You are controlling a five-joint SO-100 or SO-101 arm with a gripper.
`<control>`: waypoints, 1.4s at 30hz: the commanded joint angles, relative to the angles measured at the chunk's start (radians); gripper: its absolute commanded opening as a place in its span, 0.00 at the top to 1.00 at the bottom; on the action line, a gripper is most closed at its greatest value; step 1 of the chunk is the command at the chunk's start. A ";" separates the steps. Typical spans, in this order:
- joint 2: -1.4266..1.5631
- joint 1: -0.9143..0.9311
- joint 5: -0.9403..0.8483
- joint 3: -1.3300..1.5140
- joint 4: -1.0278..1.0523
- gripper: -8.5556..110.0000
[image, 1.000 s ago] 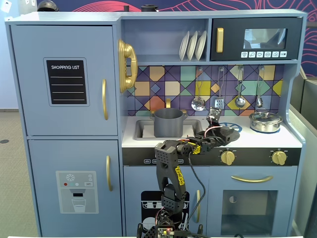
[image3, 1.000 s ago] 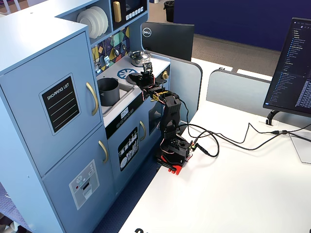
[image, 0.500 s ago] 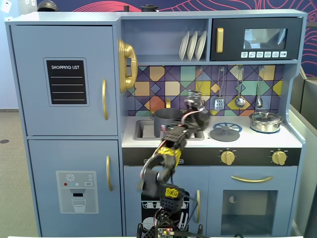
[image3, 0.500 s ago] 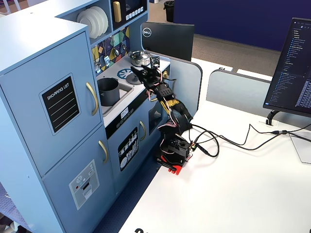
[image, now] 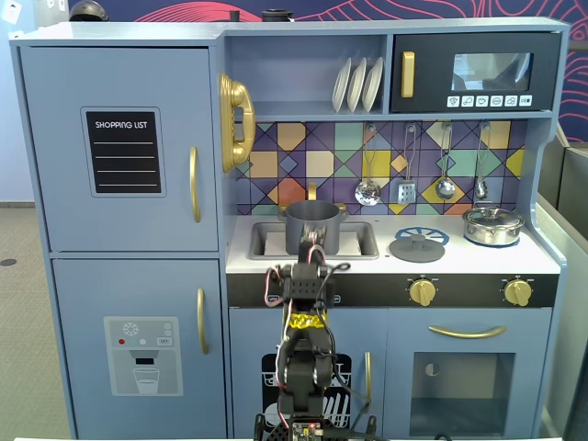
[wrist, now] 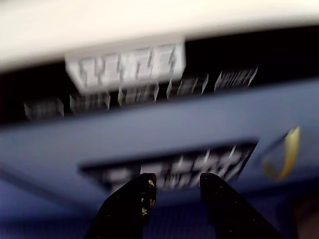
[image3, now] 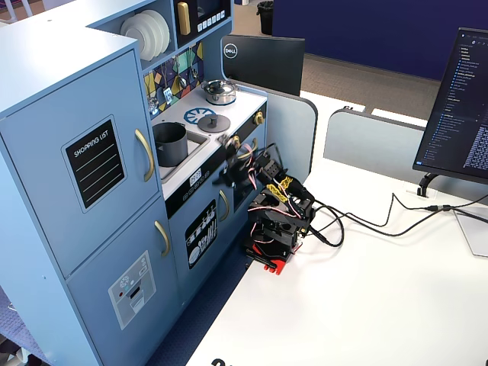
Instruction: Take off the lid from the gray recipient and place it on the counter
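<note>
one lid (image: 417, 246) lies on the counter (image: 542, 262), one gray recipient (image: 311, 226) uncovered, gripper (wrist: 175, 185) parted and empty.

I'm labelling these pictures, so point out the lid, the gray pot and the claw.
lid (image: 416, 248), a fixed view, disc's rim
gray pot (image: 312, 230), a fixed view, front wall
claw (wrist: 175, 186), wrist view, between the fingertips

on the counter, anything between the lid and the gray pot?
Only bare white counter and the sink's rim. In a fixed view the lid lies flat on the burner print, right of the gray pot in the sink, clear of it.
</note>
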 commanded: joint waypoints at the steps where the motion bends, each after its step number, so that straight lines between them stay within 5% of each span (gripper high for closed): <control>1: 0.072 -0.072 0.020 0.175 -0.051 0.93; 7: 0.169 -0.121 0.032 0.422 -0.031 0.93; 20: 0.175 -0.084 0.015 0.499 0.354 0.92; 42: 0.175 -0.078 0.014 0.499 0.354 0.91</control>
